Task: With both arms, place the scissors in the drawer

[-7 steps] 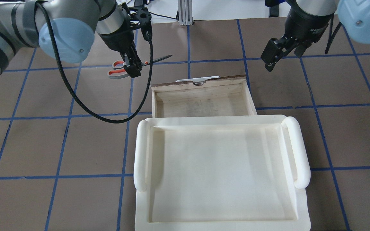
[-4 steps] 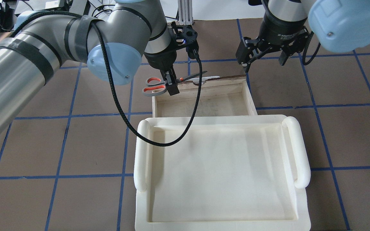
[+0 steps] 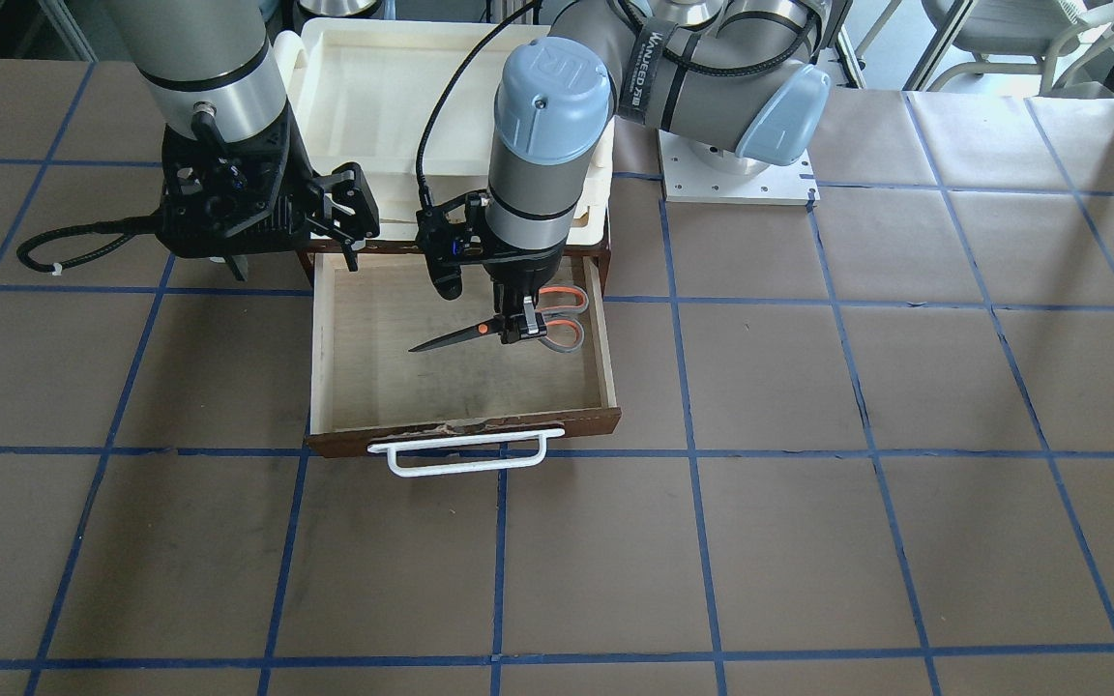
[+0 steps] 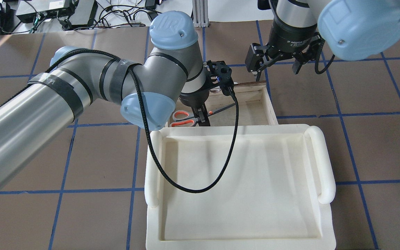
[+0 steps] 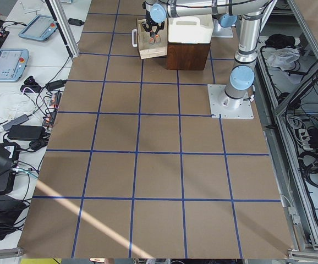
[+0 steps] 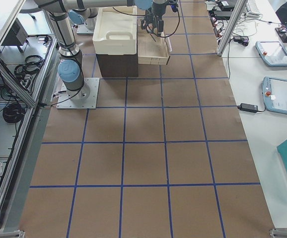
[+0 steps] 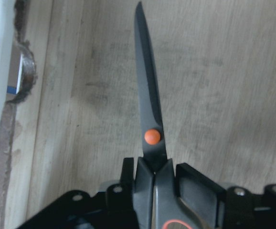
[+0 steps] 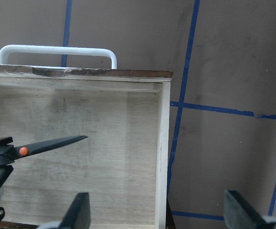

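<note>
My left gripper (image 3: 516,329) is shut on the scissors (image 3: 480,332) just behind the orange pivot. It holds them level over the pale floor of the open drawer (image 3: 465,430), and I cannot tell if they touch it. The dark blades (image 7: 147,95) point toward the drawer's right wall, and the grey and orange handles (image 4: 182,118) lie toward its left wall. My left gripper also shows in the overhead view (image 4: 201,119) and in its wrist view (image 7: 154,186). My right gripper (image 4: 274,66) is open and empty, above the drawer's right side near its wall (image 8: 164,143).
A cream-white tray (image 4: 241,239) sits on the cabinet above the drawer and hides the drawer's back part from overhead. The white bar handle (image 3: 465,454) sticks out on the drawer's front. A black cable (image 4: 193,189) hangs from the left wrist over the tray.
My left arm has carried the scissors rightward and back from above the table to over the drawer's interior. My right gripper has moved left to above the drawer's right side and stays open.
</note>
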`<state>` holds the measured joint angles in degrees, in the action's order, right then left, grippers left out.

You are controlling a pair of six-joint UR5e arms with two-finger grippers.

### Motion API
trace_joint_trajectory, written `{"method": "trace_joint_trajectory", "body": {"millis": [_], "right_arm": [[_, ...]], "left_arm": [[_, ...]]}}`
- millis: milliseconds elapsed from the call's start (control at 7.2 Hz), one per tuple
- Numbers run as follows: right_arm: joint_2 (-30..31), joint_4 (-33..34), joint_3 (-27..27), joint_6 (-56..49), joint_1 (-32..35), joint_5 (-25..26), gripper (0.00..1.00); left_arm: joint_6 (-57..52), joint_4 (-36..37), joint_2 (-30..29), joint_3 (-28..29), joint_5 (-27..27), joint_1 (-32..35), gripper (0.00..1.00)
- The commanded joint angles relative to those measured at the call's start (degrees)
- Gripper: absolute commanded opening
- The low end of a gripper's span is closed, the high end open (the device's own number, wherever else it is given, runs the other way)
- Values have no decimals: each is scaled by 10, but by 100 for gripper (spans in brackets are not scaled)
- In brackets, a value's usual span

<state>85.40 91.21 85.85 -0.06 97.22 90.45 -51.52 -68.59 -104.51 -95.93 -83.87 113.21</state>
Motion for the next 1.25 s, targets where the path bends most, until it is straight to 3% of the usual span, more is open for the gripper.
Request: {"method": "trace_joint_trajectory", "body": {"millis": [0,417,556,694,833,1111], "right_arm": [[3,3,-1,40,-26,-2,100],[6,4,1,60,-36,-2,100],[6,4,2,65,-36,-3,100],[6,6,2,65,-36,-4,100],[6,12,2,66,-36,-3,100],[6,45,1,65,-36,-3,100]], "left_arm": [[7,6,-15,-6,-26,15,9],[-6,13,-14,-8,-31,17,26],[-3,14,-17,-10,-31,18,45],[2,20,-16,-10,-26,18,70],[4,15,-7,-11,-21,17,84],[38,21,5,-5,-17,16,86]]}}
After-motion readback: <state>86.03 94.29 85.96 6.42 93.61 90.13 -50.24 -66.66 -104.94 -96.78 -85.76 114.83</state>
